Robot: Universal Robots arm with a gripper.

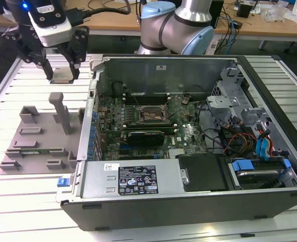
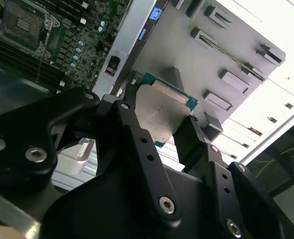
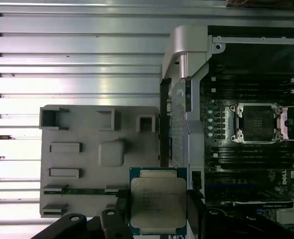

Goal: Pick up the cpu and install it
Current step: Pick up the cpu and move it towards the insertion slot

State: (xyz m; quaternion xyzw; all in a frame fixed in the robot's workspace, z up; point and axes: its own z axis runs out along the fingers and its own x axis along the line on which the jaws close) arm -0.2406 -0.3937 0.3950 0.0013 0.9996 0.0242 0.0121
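The slatted metal table (image 1: 7, 201) carries the whole workspace. An open computer case (image 1: 189, 201) lies on its side across the centre and right of the exterior view, with its motherboard (image 1: 153, 131) exposed. The base of the robot arm (image 1: 178, 25) stands behind the case at the top centre of that view. A grey parts tray (image 1: 38, 136) rests on the table at the exterior view's left, just beside the case wall.

The gripper (image 1: 63, 72) hangs in the upper left of the exterior view, above the far end of the tray and outside the case. Its fingers (image 2: 129, 107) are clamped on the cpu (image 3: 158, 201), one against each of two opposite edges. The cpu is level, with its metal lid facing up toward the first wrist camera. It is clear of the tray and well apart from the socket (image 3: 259, 122), which sits near the middle of the motherboard and appears to hold no chip.

Handling, as a judgement:
- The cpu is light, thin and rigid.
- The smooth lid is likely slippery.
- The underside contacts and the socket pins are fragile.
- The correct hold is on the green board edges, as in the present grip, never on the underside.
- A tilted or loose grip risks a skewed seating.
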